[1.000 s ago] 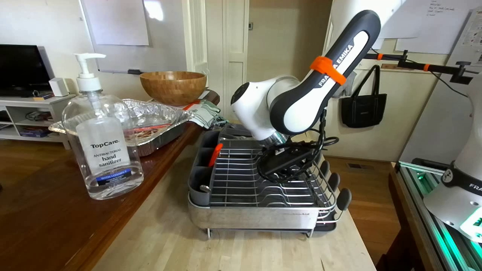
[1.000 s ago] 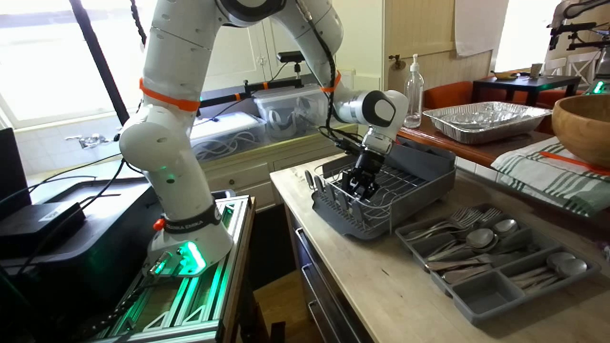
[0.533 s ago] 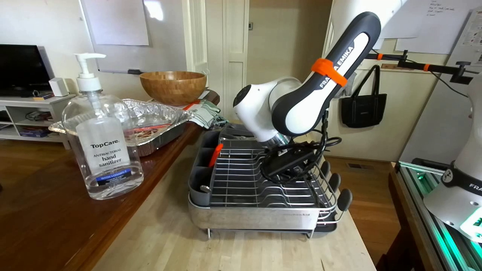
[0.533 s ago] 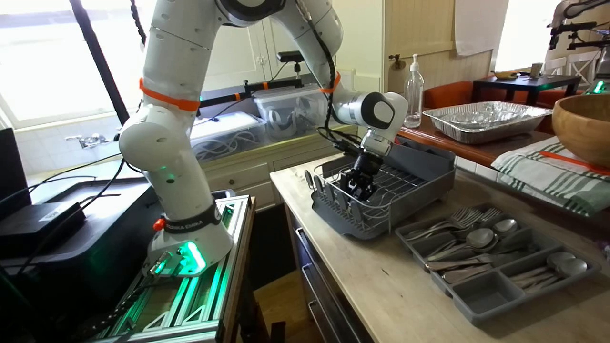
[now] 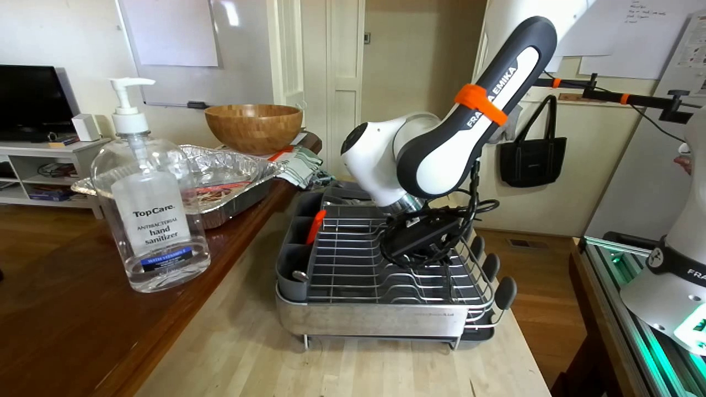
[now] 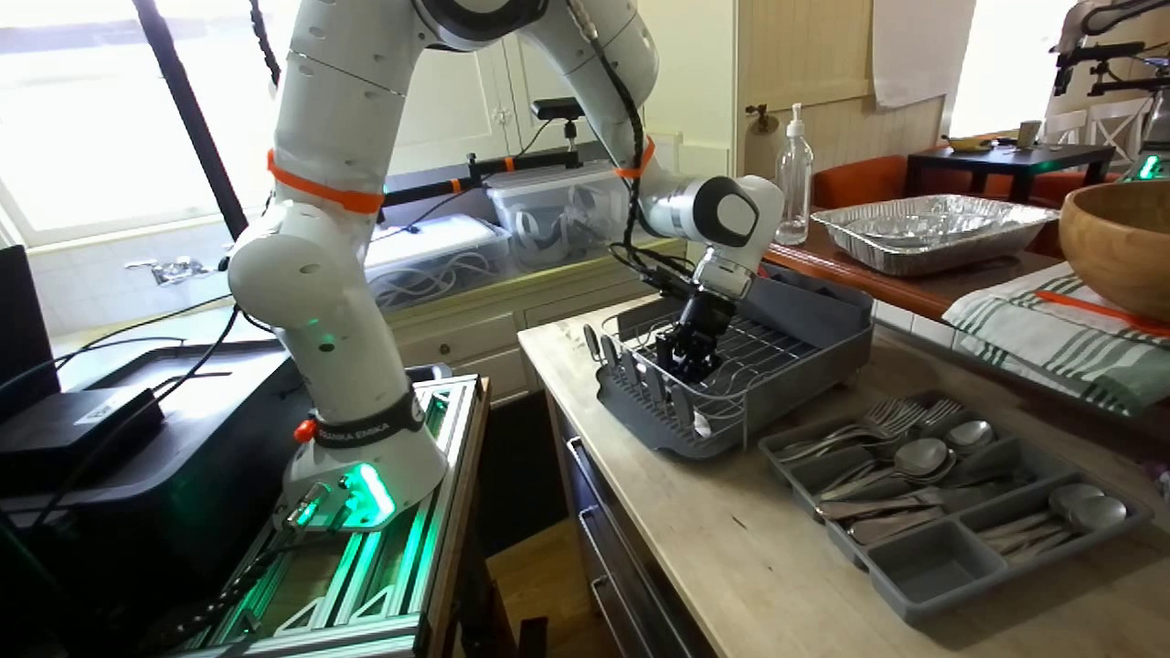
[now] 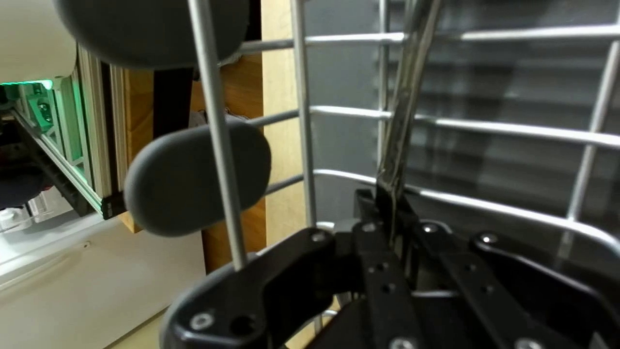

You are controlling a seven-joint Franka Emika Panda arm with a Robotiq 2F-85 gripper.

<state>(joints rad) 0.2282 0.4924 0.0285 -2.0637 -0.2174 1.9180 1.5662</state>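
In the wrist view my gripper [image 7: 387,206] has its black fingers closed about the near end of a long, thin metal utensil [image 7: 404,104]. The utensil leads away from the fingertips over the wires of the dish rack [image 7: 513,130]; its far end runs out of that view. In an exterior view the utensil [image 5: 449,282] shows as a dark strip below the gripper [image 5: 424,259], inside the rack near its handled side. The gripper [image 6: 686,361] is low within the rack [image 6: 804,375] in an exterior view, fingertips partly hidden by wires.
Grey oval knobs [image 7: 198,179] line the rack's outer side, close by the gripper. A cutlery tray [image 6: 937,562] with forks and spoons stands beside the rack. A sanitizer bottle [image 5: 154,220], foil pan [image 6: 932,228] and wooden bowl [image 5: 253,127] are on the higher counter.
The jaws have drawn closer together on the utensil. In an exterior view the utensil has swung to a steeper line, and a pale shiny spot now shows through the rack's wires. The arm barely moved.
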